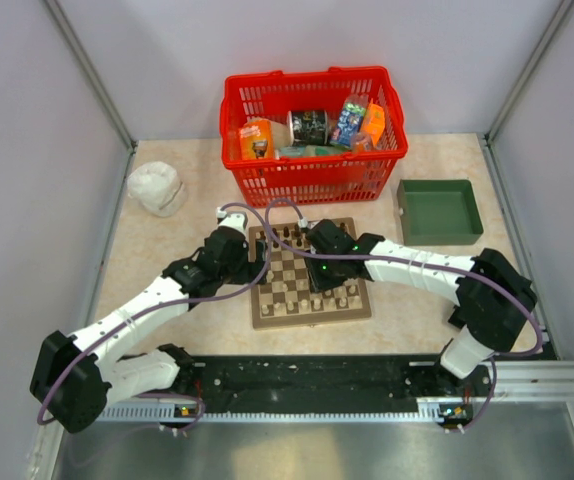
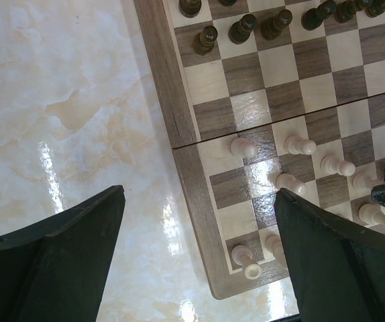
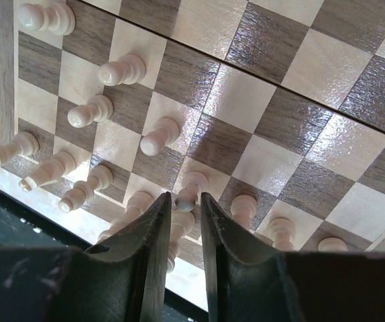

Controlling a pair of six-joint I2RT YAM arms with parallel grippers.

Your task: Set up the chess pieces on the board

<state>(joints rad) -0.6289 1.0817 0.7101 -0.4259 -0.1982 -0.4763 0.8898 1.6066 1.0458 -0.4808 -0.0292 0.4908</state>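
The left arm (image 1: 137, 315) reaches forward to the left edge of the board (image 1: 312, 318). Its left gripper (image 2: 199, 193) points down, jaws spread wide and holding nothing. The right arm (image 1: 417, 265) bends in from the board's right side. The right gripper (image 3: 186, 196) hangs over the near rows, fingers slightly open around a pale chess piece (image 3: 187, 184).

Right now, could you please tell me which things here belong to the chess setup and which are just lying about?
For the job: board, pale chess pieces, dark chess pieces.
Lying about: red basket, green tray, white bundle.
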